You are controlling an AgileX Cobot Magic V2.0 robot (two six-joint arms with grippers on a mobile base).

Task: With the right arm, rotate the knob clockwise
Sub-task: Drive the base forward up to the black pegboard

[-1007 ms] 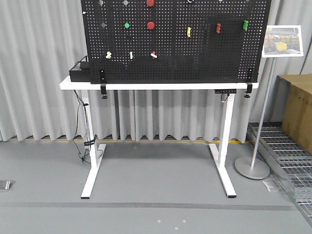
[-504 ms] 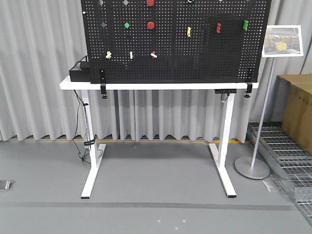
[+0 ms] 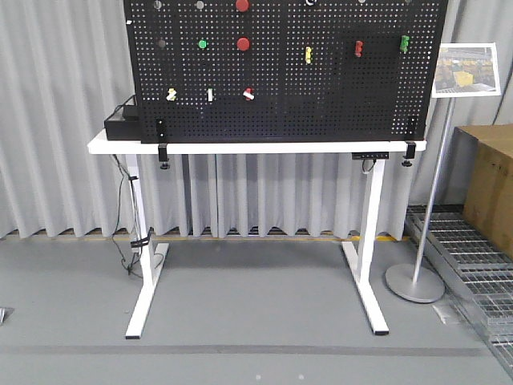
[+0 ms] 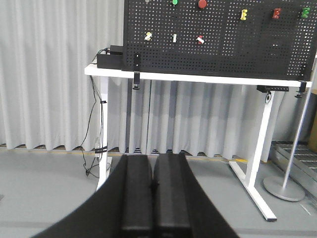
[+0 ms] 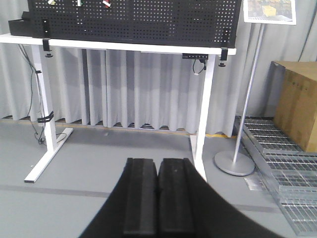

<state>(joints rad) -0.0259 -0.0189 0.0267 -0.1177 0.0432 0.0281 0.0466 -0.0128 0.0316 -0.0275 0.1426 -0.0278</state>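
A black pegboard (image 3: pixel 288 72) stands upright on a white table (image 3: pixel 256 147). It carries several small coloured fixtures: red round knobs (image 3: pixel 243 43), a green one (image 3: pixel 202 44), a yellow one (image 3: pixel 309 54), a red one (image 3: pixel 358 48) and a green one (image 3: pixel 405 42). I cannot tell which is the task's knob. My left gripper (image 4: pixel 152 161) is shut and empty, far from the board. My right gripper (image 5: pixel 158 163) is shut and empty, low over the floor, well short of the table (image 5: pixel 119 45).
A black box (image 3: pixel 120 122) sits at the table's left end with cables (image 3: pixel 128 216) hanging down. A sign stand (image 3: pixel 425 200) and a cardboard box (image 3: pixel 489 184) stand to the right, over metal floor grating (image 3: pixel 465 241). Grey curtains hang behind.
The table and pegboard have shifted slightly left and appear a little larger in the front view, so the base has moved closer and a bit right.
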